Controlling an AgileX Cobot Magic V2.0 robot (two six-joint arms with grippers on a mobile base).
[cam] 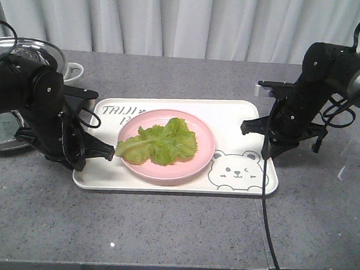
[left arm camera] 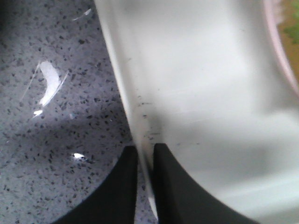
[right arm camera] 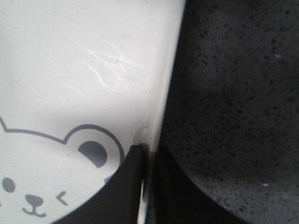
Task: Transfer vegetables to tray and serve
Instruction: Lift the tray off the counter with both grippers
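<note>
Here we see a grey speckled tabletop (cam: 161, 232) from the front, with a pale curtain (cam: 176, 17) behind it. In the middle is the tray (cam: 236, 121), large, cream and rectangular with rounded corners. A grey winking bear drawing (cam: 236, 170) marks its near right corner. Grey lettering (cam: 115, 111) sits at its far left, partly covered by a round pink plate (cam: 208, 143) that stands on the tray. The vegetables (cam: 161, 143), crinkly light-green lettuce leaves with pale ribs, lie heaped on that plate. They are inside the tray's outline but rest on the plate, not on the tray's own surface.

Two black robot arms flank the tray. The left arm (cam: 22, 93) meets the tray's left edge. In the left wrist view, the left pincer (left arm camera: 145, 150) is pinching the tray's raised rim, with one dark finger on the tabletop side and one on the inner side. The right arm (cam: 324, 65) comes down at the right edge, near the bear. In the right wrist view, the right pincer (right arm camera: 149, 150) also pinches the rim, with one finger beside the bear's ear and the other outside.

We cannot tell whether the tray rests on the tabletop or is raised a little off it. A lidded metal pot (cam: 31, 53) stands at the far left behind the left arm. A black cable (cam: 265, 227) hangs from the right arm across the tray's near right corner.
</note>
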